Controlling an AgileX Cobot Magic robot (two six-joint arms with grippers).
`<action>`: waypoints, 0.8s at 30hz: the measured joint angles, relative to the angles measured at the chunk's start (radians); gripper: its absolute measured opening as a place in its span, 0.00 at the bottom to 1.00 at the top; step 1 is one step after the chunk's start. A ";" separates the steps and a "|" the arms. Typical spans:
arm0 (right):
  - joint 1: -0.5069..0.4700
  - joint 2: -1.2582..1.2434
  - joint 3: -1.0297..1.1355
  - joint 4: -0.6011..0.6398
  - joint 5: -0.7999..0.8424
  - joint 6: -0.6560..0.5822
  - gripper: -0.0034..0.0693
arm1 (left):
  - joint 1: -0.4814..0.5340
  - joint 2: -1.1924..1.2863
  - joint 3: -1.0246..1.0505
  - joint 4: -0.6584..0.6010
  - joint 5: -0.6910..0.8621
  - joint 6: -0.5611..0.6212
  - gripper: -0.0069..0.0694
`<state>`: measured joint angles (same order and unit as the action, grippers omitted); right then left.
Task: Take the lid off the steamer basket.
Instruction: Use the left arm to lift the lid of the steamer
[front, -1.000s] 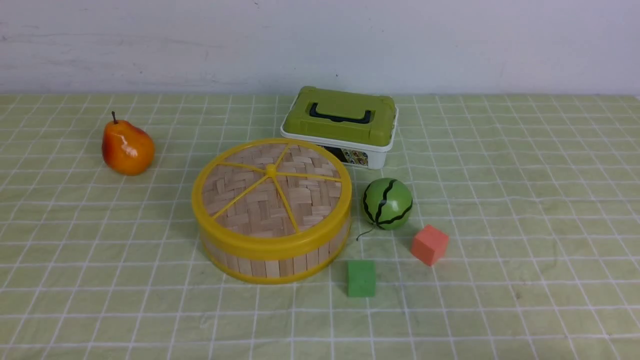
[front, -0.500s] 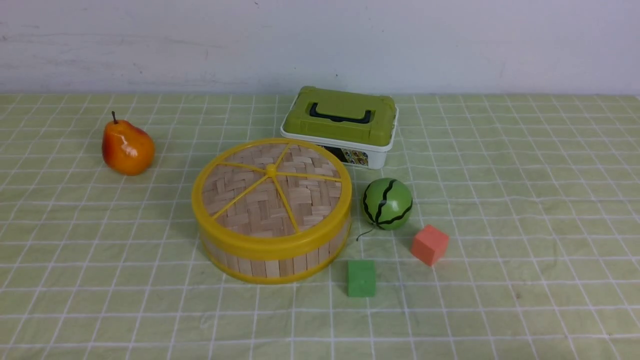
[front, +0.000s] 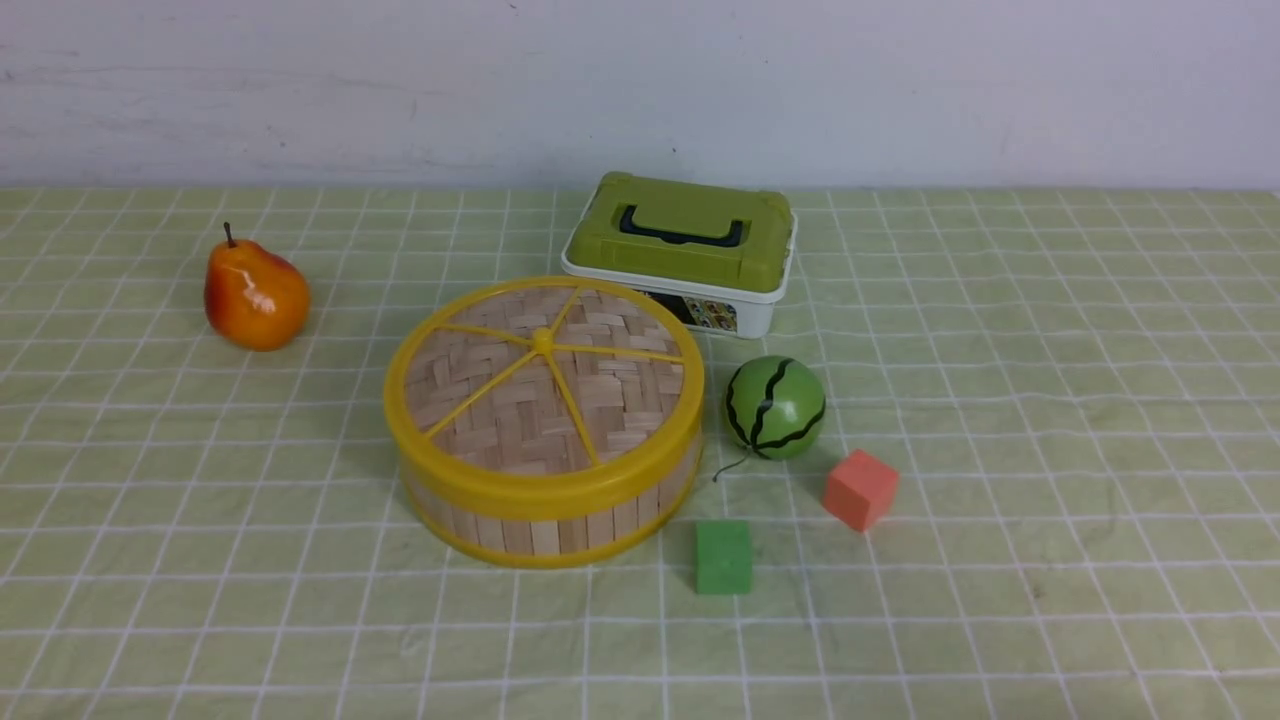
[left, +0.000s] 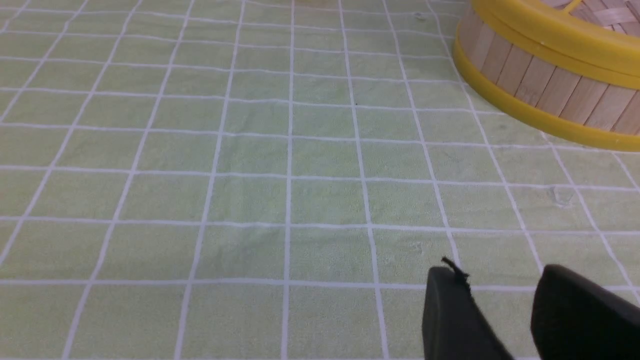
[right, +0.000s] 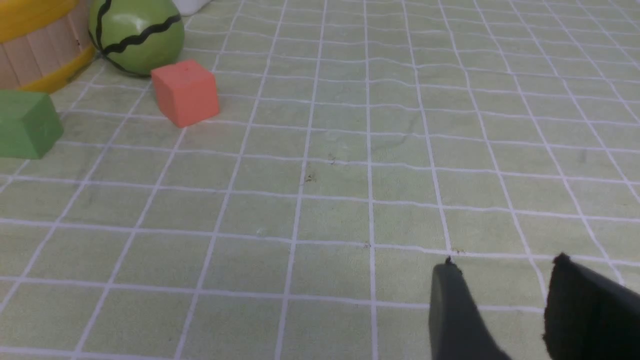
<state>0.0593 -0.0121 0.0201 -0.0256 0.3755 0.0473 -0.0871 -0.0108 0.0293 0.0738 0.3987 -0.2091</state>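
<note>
At the middle of the green checked surface (front: 1000, 300) sits the round steamer basket of upright wooden slats with yellow rims (front: 540, 535), and the flat woven-bamboo lid with its yellow rim and spokes (front: 543, 385) lies squarely on top. So the lift has not begun: this looks like the very start, the approach. Neither arm shows in the front view.

On the wrist views, the left tool (left: 495, 272) hangs low over bare cloth, jaws parted with a clear gap, gripping nothing; the basket wall lies ahead of it, well apart. The right tool (right: 505, 262) is the same story: parted, empty, touching nothing.

Next, I judge, one tool must reach the lid's thick rim and pinch it. The striped green toy watermelon (front: 775, 407) sits just beside the basket's right flank, so the left side looks freer.
</note>
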 joint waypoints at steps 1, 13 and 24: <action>0.000 0.000 0.000 0.000 0.000 0.000 0.38 | 0.000 0.000 0.000 0.000 -0.002 0.000 0.40; 0.000 0.000 0.000 0.000 0.000 0.000 0.38 | 0.000 0.000 0.000 0.007 -0.348 0.000 0.40; 0.000 0.000 0.000 -0.001 0.000 0.000 0.38 | 0.000 0.000 0.000 -0.008 -0.990 -0.133 0.40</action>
<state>0.0593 -0.0121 0.0201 -0.0265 0.3755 0.0473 -0.0871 -0.0108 0.0293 0.0659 -0.5917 -0.3421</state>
